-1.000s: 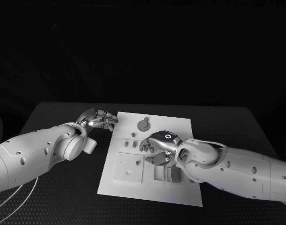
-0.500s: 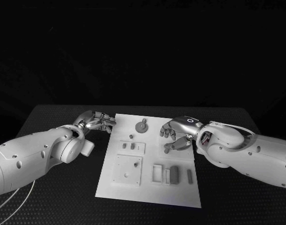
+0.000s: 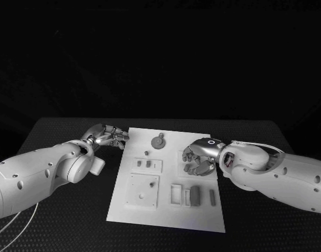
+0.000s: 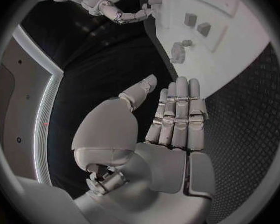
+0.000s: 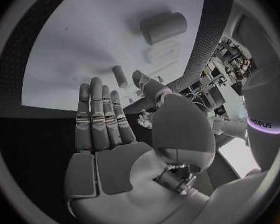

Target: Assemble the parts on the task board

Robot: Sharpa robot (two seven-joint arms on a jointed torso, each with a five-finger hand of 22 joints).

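On the black table (image 3: 69,131) lies the white task board (image 3: 168,210), small grey parts (image 3: 195,195) scattered across it. Both hands are empty: left hand (image 3: 105,134) off its far-left edge, right hand (image 3: 198,157) hovering mid-right, fingers loosely extended. The parts look light, rigid, smooth; pinch their sides.

Table (image 3: 69,131): black, textured surface, spans the scene.
Cable (image 3: 9,223): thin, pale, near left corner.

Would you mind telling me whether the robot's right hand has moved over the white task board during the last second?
Yes. The right hand has shifted from the middle of the white task board toward its right edge.
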